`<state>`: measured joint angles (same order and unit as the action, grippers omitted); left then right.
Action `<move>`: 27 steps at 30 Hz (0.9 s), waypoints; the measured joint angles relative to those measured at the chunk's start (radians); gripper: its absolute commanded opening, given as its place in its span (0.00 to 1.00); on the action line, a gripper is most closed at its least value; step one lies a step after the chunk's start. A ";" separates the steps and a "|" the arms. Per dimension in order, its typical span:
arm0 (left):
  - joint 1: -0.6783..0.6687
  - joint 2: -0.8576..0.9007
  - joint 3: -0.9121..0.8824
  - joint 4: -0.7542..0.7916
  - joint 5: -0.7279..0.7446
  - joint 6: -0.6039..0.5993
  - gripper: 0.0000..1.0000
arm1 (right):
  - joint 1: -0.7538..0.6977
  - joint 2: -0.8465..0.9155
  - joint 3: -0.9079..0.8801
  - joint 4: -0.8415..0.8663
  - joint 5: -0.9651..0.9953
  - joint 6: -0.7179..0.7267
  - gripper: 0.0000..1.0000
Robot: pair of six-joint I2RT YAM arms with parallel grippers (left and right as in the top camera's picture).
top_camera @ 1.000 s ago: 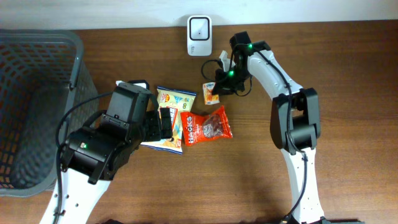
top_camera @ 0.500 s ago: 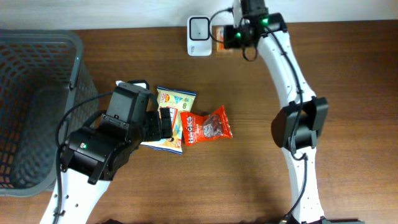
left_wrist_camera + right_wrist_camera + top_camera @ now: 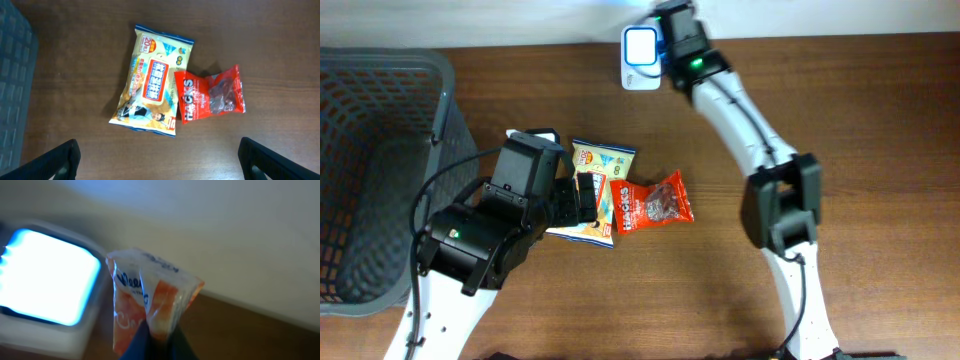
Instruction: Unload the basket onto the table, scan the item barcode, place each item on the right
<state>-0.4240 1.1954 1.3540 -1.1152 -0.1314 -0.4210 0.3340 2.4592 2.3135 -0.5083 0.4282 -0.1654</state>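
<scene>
Orange packet [image 3: 150,305], seemingly pinched, right fingers [image 3: 135,347] closed

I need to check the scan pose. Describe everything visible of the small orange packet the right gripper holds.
The packet is a small glossy plastic sachet, orange and white, with blue lettering too blurred to read. It is crinkled, stands roughly upright, and is pinched at its lower end by the shut right gripper. It sits right beside the scanner, whose window glows; whether they touch cannot be told. No barcode shows on this side. The overhead view does not show it.
</scene>
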 measured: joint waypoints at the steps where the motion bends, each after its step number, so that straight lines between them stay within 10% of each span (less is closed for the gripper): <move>1: 0.000 0.000 0.000 0.000 0.000 0.000 0.99 | -0.078 -0.048 0.000 -0.087 0.036 0.022 0.04; 8: 0.000 0.000 0.000 -0.003 0.000 0.000 0.99 | -0.804 -0.130 0.005 -0.589 -0.010 0.340 0.09; 9: 0.000 0.000 0.000 -0.003 0.000 0.000 0.99 | -0.861 -0.130 0.000 -0.591 -0.067 0.350 0.99; 19: 0.000 0.001 0.000 -0.002 0.000 0.000 0.99 | -1.024 -0.131 -0.239 -0.585 -0.692 0.285 0.99; 27: 0.000 0.001 0.000 -0.002 0.000 0.000 0.99 | -0.364 -0.133 -0.360 -0.851 -1.010 -0.029 0.99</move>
<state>-0.4240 1.1961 1.3540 -1.1168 -0.1314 -0.4210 -0.0296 2.3264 1.9533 -1.3594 -0.5816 -0.1944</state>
